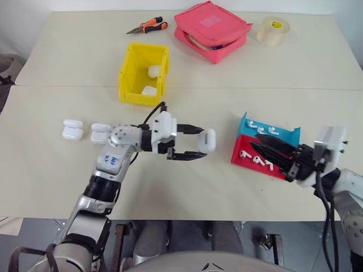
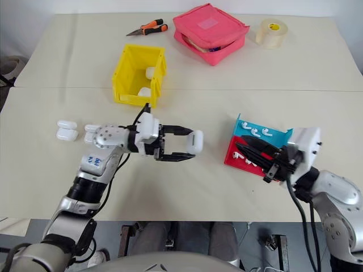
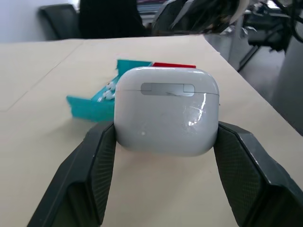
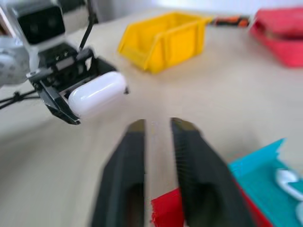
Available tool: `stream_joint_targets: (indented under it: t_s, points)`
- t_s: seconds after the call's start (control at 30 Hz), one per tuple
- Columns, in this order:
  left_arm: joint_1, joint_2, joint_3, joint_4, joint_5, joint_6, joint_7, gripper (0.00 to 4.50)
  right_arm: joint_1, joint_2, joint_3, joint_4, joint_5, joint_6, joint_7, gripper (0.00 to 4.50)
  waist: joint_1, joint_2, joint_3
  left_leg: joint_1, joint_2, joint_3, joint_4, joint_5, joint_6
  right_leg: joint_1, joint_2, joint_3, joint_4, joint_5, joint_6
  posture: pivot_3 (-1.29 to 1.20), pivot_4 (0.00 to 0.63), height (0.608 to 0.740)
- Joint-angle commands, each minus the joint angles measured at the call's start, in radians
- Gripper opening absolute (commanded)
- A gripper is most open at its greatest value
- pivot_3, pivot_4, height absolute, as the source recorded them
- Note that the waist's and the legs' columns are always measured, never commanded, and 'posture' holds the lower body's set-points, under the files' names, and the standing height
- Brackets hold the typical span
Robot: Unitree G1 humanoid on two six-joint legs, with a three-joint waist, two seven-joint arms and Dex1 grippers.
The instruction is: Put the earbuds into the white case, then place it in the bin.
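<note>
Your right gripper point(image 1: 271, 153) hung over the near edge of the red-and-blue tray point(image 1: 283, 136), hiding part of the red compartment, so the earbuds point(image 1: 260, 130) could not all be counted — about three showed on the blue side and roughly two or three on the red. Its fingers point(image 4: 135, 156) stood slightly apart with nothing between them. Your left gripper point(image 1: 195, 142) had its fingers point(image 3: 90, 175) clamped on one white case point(image 1: 209, 140), lid closed, held above the worktop point(image 1: 187, 187) between the yellow bin point(image 1: 143, 73) and the tray. Inside the bin you could see two more cases point(image 1: 153, 71), partly masked by its walls. Further cases point(image 1: 72, 129) lay on the worktop beside your left arm — two, each with its lid open, the nearer one half hidden by the arm. Behind lay one pink pouch point(image 1: 212, 29), one tape roll point(image 1: 273, 30) and one pair of orange-handled pliers point(image 1: 148, 25).
</note>
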Motion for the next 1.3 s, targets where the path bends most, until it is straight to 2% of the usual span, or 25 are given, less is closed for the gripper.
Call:
stream_joint_targets:
  t_s: [0.03,0.2,0.23,0.33,0.47,0.67,0.8,0.83,0.97,1.03,1.13,1.3]
  points:
    - [0.06,0.012,0.111,-0.076,-0.081,0.047,0.085,2.76,0.011,0.008,-0.054,-0.056,0.009,-0.051,0.004,2.56,0.0,0.0,0.0,0.001,0.0,0.0,0.0,0.0,0.0,0.0,0.0,0.001,0.0,0.0,0.0,0.0,0.15,0.74]
    - [0.096,-0.011,0.256,-0.103,-0.142,0.14,0.287,2.76,0.021,-0.023,-0.059,-0.079,-0.035,-0.085,0.024,4.27,0.005,0.0,0.0,0.002,0.0,-0.004,0.0,0.0,0.0,0.0,0.0,0.002,0.001,0.0,0.0,0.0,0.15,0.74]
    - [0.075,-0.019,0.288,-0.095,-0.153,0.153,0.335,2.76,0.02,-0.028,-0.054,-0.09,-0.034,-0.079,0.02,4.46,0.006,0.0,0.0,0.002,0.0,-0.005,0.0,0.0,0.0,0.0,0.0,0.003,0.001,0.0,0.0,0.0,0.15,0.74]
    - [0.034,-0.018,0.314,-0.074,-0.146,0.186,0.404,2.76,0.012,-0.03,-0.045,-0.099,-0.033,-0.075,0.009,4.46,0.006,0.0,0.0,0.001,-0.001,-0.007,0.001,0.0,0.0,0.0,0.0,0.002,0.001,0.0,0.0,0.0,0.15,0.74]
    - [-0.19,-0.013,0.347,0.143,-0.103,0.2,0.528,2.76,-0.002,-0.035,-0.026,-0.083,-0.056,-0.073,0.006,4.46,0.011,-0.001,0.0,0.001,-0.002,-0.006,0.001,0.0,0.0,0.001,0.0,0.002,0.001,0.0,0.0,0.0,0.15,0.74]
    - [-0.436,0.002,0.301,0.467,0.029,0.186,0.649,2.76,-0.029,-0.034,-0.002,-0.082,-0.063,-0.065,-0.013,4.46,0.003,-0.002,0.001,0.001,-0.002,0.001,-0.001,0.0,0.0,0.001,0.0,0.0,0.0,0.0,0.0,0.0,0.15,0.74]
    - [-0.526,0.004,0.275,0.597,0.081,0.202,0.681,2.76,-0.044,-0.032,0.019,-0.091,-0.071,-0.058,-0.03,4.46,0.002,-0.004,0.002,0.001,-0.002,0.001,-0.001,0.0,0.0,0.0,0.0,0.0,0.0,0.0,0.0,0.0,0.15,0.74]
    - [-0.538,0.011,0.266,0.617,0.101,0.211,0.697,3.11,-0.045,-0.032,0.022,-0.092,-0.071,-0.058,-0.033,4.49,0.002,-0.004,0.002,0.001,-0.002,0.001,-0.001,0.0,0.0,0.001,0.0,0.0,0.0,0.0,0.0,0.0,0.15,0.74]
    - [-0.526,0.022,0.265,0.591,0.089,0.196,0.631,4.36,-0.038,-0.029,0.023,-0.097,-0.075,-0.058,-0.037,4.5,0.001,-0.004,0.002,0.001,-0.002,0.001,-0.001,0.0,0.0,0.0,0.0,-0.001,0.0,0.0,0.0,0.0,0.15,0.74]
    - [-0.496,0.036,0.262,0.535,0.061,0.2,0.543,4.44,-0.033,-0.029,0.021,-0.096,-0.076,-0.06,-0.034,4.5,0.0,-0.004,0.002,0.001,-0.002,0.001,-0.001,0.0,0.0,0.0,0.0,0.0,0.0,0.0,0.0,0.0,0.15,0.74]
    - [-0.383,0.115,0.234,0.384,0.055,0.116,0.36,4.44,-0.018,-0.043,0.011,-0.077,-0.071,-0.063,0.0,4.5,-0.006,-0.004,0.002,0.001,-0.001,0.002,-0.002,0.0,0.0,-0.001,0.0,0.0,0.0,0.0,0.0,0.0,0.15,0.74]
    - [-0.256,0.21,0.243,0.223,0.004,0.084,0.181,4.44,-0.011,-0.064,-0.014,-0.019,-0.072,-0.071,0.058,4.5,-0.002,-0.004,0.002,0.001,-0.001,0.002,-0.002,0.0,-0.001,-0.001,0.0,0.0,0.0,0.0,0.0,0.0,0.15,0.74]
